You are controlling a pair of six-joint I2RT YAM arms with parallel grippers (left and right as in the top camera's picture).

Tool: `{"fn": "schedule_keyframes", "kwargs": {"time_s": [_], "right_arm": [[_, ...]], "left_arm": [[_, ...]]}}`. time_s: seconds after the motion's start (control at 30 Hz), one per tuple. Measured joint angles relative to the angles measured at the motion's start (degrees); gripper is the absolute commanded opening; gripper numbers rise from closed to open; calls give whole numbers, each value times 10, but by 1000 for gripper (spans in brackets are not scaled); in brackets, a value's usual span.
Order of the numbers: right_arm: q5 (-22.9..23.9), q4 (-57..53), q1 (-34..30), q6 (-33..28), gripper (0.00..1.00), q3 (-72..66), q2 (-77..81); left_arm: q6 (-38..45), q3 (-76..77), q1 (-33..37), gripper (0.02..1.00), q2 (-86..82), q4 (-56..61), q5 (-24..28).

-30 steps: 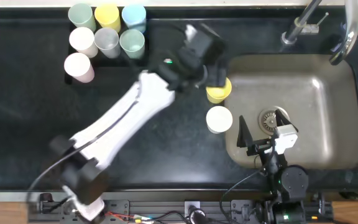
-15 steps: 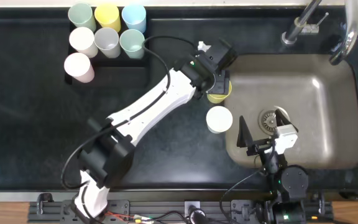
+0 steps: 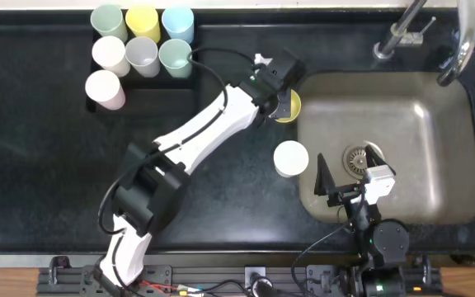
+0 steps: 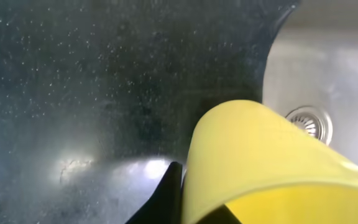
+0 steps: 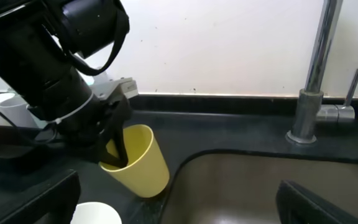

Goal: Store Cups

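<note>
There are nine cups on the scene: seven stand together at the far left of the tabletop, one white cup stands alone just left of the sink, and one yellow cup is in the left gripper. This gripper is closed on the rim of the yellow cup, with one finger inside and one outside, and holds it above the tabletop at the far left corner of the sink. Compared with one second ago, the yellow cup is a little farther from the white cup and the left arm has barely moved sideways. The yellow cup is tilted: its mouth points up and leans to the left, its base toward the sink. The right gripper hangs over the sink, spread wide, holding nothing.
</note>
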Motion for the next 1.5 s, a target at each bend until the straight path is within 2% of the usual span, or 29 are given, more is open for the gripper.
{"fn": "schedule_keyframes", "kwargs": {"time_s": [0.2,0.43,0.57,0.7,0.83,0.97,1.3,1.5], "right_arm": [[0,0,0,0,996,0,0],[0,0,0,0,998,0,0],[0,0,0,0,996,0,0],[0,-1,0,0,998,0,0],[0,0,0,0,998,0,0],[0,0,0,0,998,0,0],[0,0,0,0,998,0,0],[0,0,0,0,998,0,0]], "left_arm": [[0,-3,0,34,-29,-7,-26],[-19,-4,35,36,-241,-61,-125],[-115,-8,116,36,-372,-129,-188],[-287,-66,204,36,-442,-199,-220],[-453,-153,257,36,-439,-223,-183],[-539,-220,300,38,-392,-188,-125],[-589,-235,310,36,-285,-120,-59],[-591,-235,312,36,-250,-110,-48]]}}
